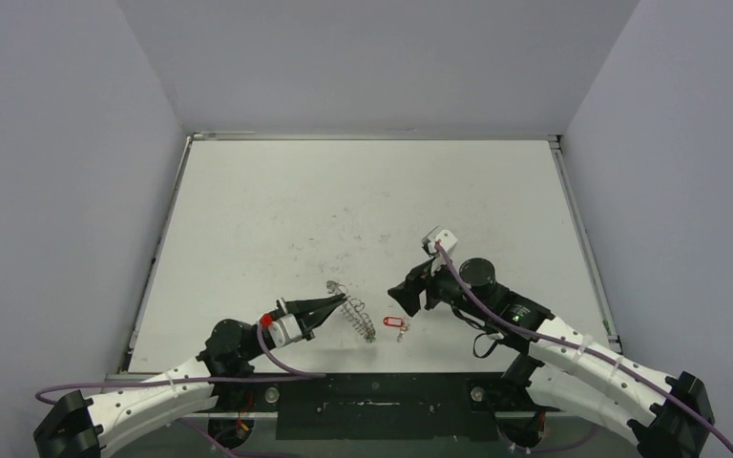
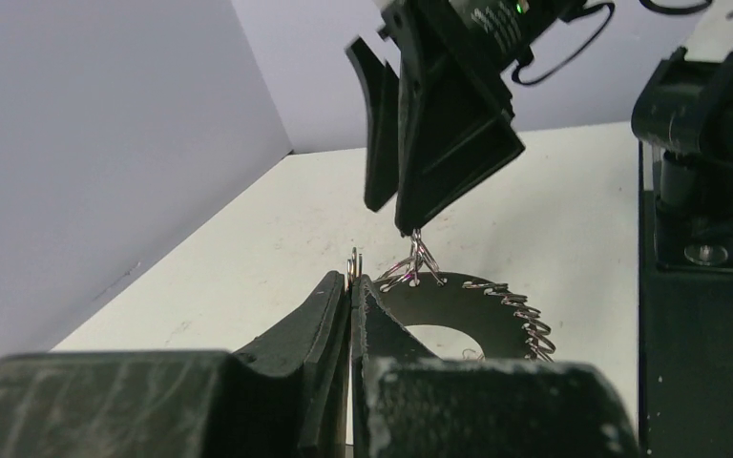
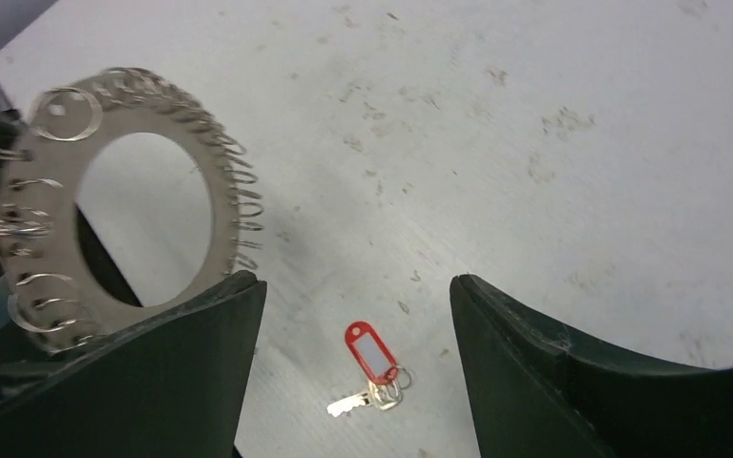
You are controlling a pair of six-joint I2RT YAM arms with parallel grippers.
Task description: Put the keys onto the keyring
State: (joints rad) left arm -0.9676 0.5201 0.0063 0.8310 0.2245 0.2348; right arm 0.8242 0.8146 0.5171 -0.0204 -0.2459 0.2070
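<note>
Silver keyring (image 3: 143,110) pinched by left claw (image 1: 341,305), right claw (image 3: 355,291) spread above red-tagged key (image 3: 370,367), scuffed white table (image 1: 296,210)

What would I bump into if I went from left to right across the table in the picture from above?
Left arm → keyring → key with the red tag → right arm, whose open jaws hang close by the key.
</note>
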